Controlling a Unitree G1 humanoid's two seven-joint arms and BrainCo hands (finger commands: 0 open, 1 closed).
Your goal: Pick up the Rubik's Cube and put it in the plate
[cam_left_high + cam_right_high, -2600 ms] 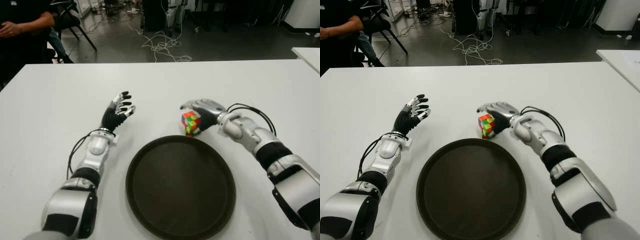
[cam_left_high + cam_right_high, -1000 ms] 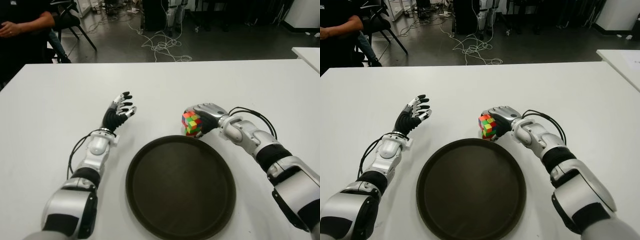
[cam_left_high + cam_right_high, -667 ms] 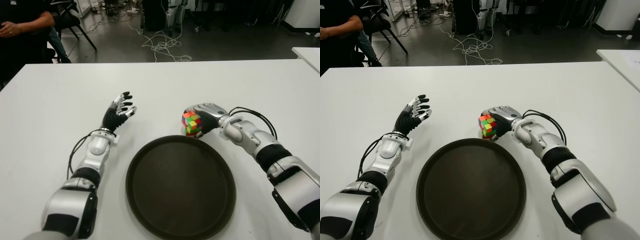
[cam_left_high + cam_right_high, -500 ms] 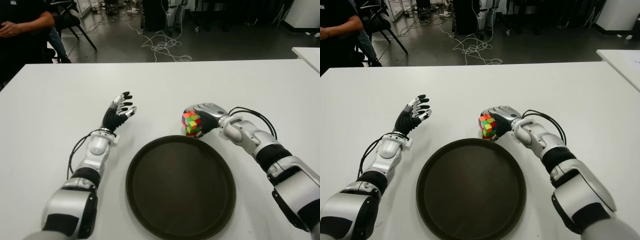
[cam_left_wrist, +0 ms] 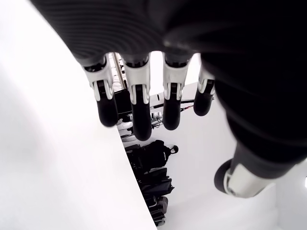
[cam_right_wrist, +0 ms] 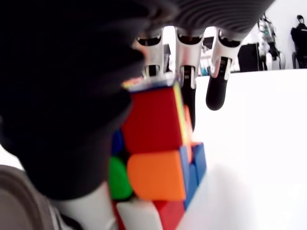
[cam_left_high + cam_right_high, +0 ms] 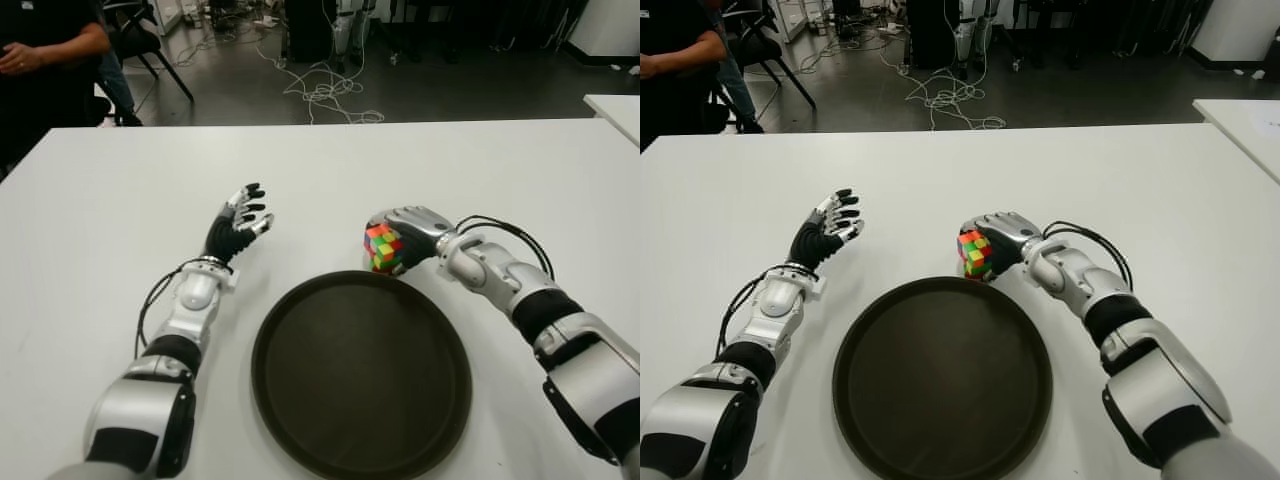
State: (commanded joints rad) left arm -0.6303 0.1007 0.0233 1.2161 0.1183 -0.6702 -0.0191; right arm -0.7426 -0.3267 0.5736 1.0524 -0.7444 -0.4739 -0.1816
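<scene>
— What was on the left?
— The left hand, fingers spread and holding nothing, showed over the white table, left of the dark round plate.
— And to the right?
— The right hand had its fingers curled around the Rubik's Cube, gripping it just beyond the plate's far rim. The cube was not in the plate.
</scene>
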